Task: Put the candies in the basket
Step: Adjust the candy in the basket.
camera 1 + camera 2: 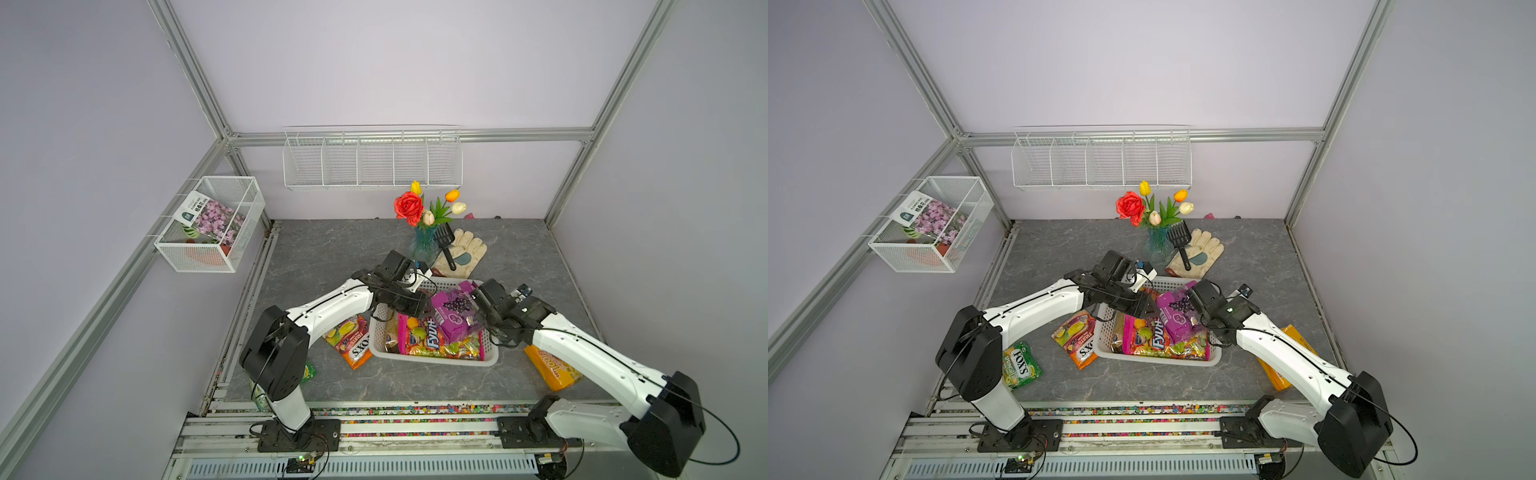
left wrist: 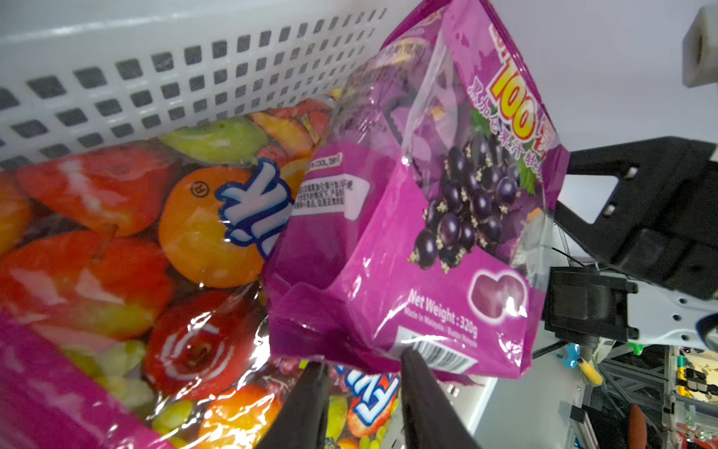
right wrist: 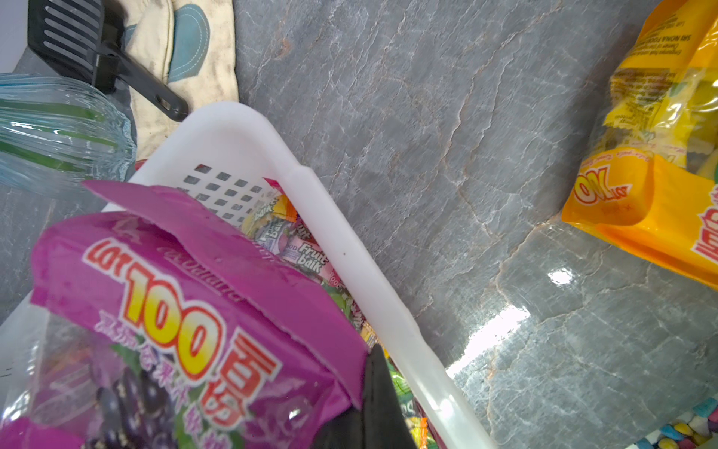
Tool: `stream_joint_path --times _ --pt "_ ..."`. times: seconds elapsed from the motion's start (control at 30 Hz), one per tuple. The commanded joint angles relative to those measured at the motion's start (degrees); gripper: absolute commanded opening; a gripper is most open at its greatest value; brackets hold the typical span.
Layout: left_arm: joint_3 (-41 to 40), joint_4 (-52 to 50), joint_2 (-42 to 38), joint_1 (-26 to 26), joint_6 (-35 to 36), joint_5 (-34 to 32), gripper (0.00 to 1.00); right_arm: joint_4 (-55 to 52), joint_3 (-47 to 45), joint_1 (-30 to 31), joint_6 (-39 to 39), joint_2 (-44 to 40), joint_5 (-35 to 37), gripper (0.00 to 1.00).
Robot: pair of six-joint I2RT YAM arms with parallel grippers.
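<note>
Basket [image 1: 432, 362], white and perforated, contains 1 pink-edged clear bag [image 1: 436, 343]. Right gripper [image 1: 476, 306] is clamped on the top edge of the purple grape bag [image 1: 453, 316], which hangs tilted over that bag. Left gripper [image 2: 363, 357] stands partly open, with its fingertips at the grape bag's barcode edge. Orange FOX'S bag [image 1: 351, 338], green FOX'S bag [image 1: 1019, 365] and yellow-orange mango bag [image 1: 552, 370] lie on the desk [image 1: 415, 382].
</note>
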Motion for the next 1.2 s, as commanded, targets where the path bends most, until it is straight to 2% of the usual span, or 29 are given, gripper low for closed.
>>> stream_joint_path --times 0.0,0.2,0.33,0.4,0.43,0.63,0.8,0.87,0.97,1.07,1.17 --pt "0.92 1.88 1.88 -0.09 -3.51 1.29 0.32 2.24 0.01 0.04 -0.74 -0.12 1.23 0.00" --pt "3.11 2.38 3.87 -0.13 -6.69 0.47 0.30 2.13 0.84 0.00 -2.15 -0.17 1.49 0.00" --pt "4.10 0.97 4.31 -0.16 -6.99 -1.01 0.18 2.30 0.74 0.05 -2.55 -0.52 1.79 0.00" --pt "4.36 1.09 3.99 -0.11 -7.02 -1.52 0.07 2.35 0.76 0.03 -2.77 -0.64 1.90 0.00" --pt "4.65 1.09 3.98 -0.19 -6.77 -1.82 0.04 2.39 0.67 0.05 -2.81 -0.65 1.95 0.00" --pt "9.53 1.21 5.52 -0.13 -4.27 -4.08 0.00 3.55 0.48 0.00 -3.02 -0.65 2.39 0.00" --pt "16.23 0.47 11.06 -0.08 -1.55 -6.15 0.00 5.13 0.02 0.00 -4.22 -1.69 2.57 0.00" --pt "18.70 -0.48 12.94 -0.05 -1.13 -7.59 0.06 6.53 -0.59 0.04 -4.94 -1.99 2.25 0.00" --pt "20.15 -0.65 13.99 -0.12 -1.39 -9.25 0.28 6.30 -0.66 -0.02 -5.41 -1.96 0.62 0.00" --pt "18.06 3.10 12.82 -0.13 -2.86 -9.08 0.35 5.81 -1.31 0.00 -6.52 -2.55 -1.06 0.02" --pt "17.20 5.49 11.98 -0.08 -3.16 -9.37 0.36 4.31 -1.71 0.01 -8.06 -3.59 -0.64 0.18"
